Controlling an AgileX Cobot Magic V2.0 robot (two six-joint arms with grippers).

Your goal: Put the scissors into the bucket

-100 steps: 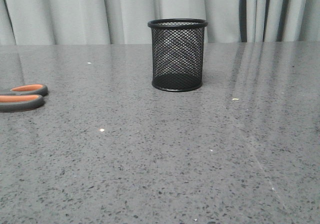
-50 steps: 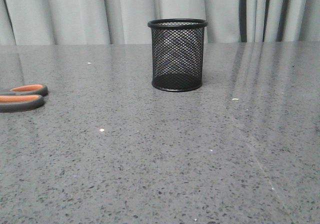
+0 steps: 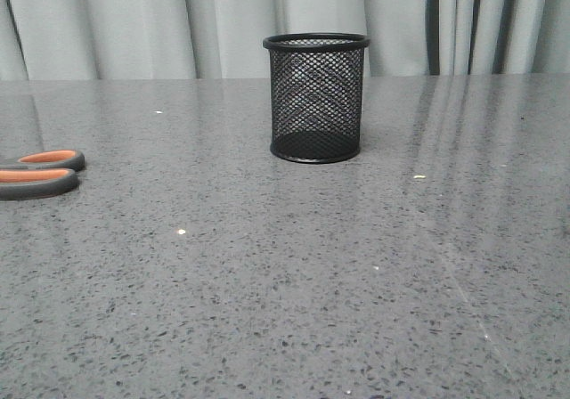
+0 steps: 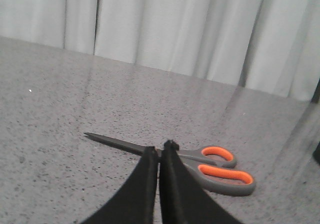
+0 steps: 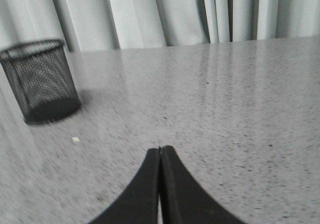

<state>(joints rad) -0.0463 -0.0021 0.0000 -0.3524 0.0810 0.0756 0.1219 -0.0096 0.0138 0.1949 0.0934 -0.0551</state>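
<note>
Scissors (image 3: 40,173) flat at table's (image 3: 285,283) left edge, bucket (image 3: 316,97) upright, well apart

No text, label, brand, number or sign can be read in any of the views
</note>
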